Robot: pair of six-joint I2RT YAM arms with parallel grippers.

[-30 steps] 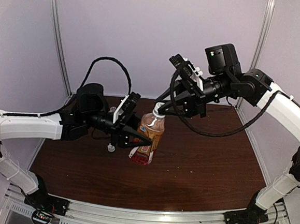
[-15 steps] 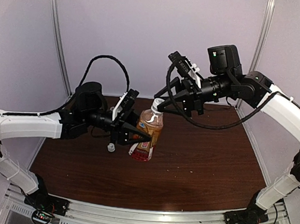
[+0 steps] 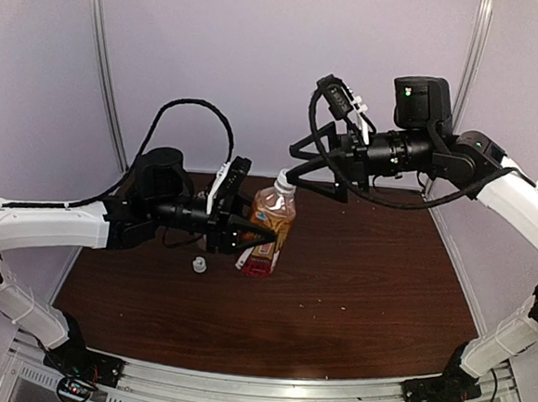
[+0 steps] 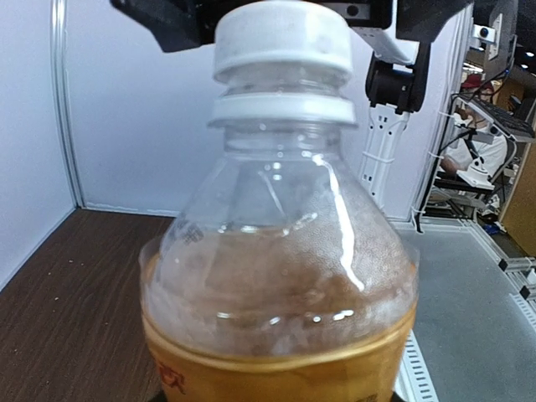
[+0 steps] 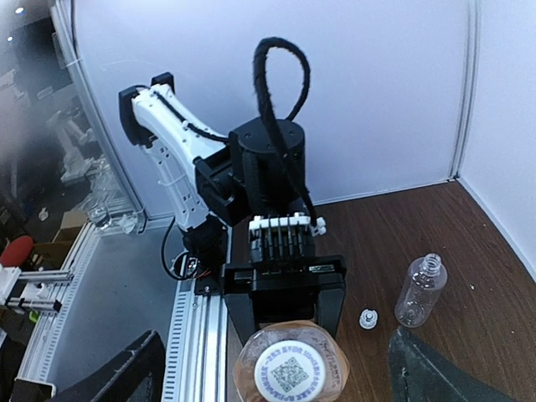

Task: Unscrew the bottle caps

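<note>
The amber bottle [image 3: 273, 218] is clear plastic with brown liquid up to its shoulder and a red-and-white label low down. Its white cap [image 4: 282, 42] sits on the neck above a white collar ring, and from the right wrist the cap's top shows a printed square code. The left gripper [image 3: 261, 239] is clenched on the bottle's body and holds it tilted over the left-middle of the table [image 3: 364, 292]. I cannot tell whether its base touches the wood.

The right gripper [image 3: 291, 166] is released. Its jaws are spread wide on either side of the cap and touch nothing.

A loose cap [image 3: 199, 265] lies on the table just left of the amber bottle. Near it a clear bottle [image 5: 420, 291], uncapped, seems to stand upright, though the overhead view hides most of it behind the left arm.

The back wall [image 3: 261, 70] stands well behind both grippers. A broad stretch of dark tabletop lies between the amber bottle and the right wall, and more between it and the near edge.
</note>
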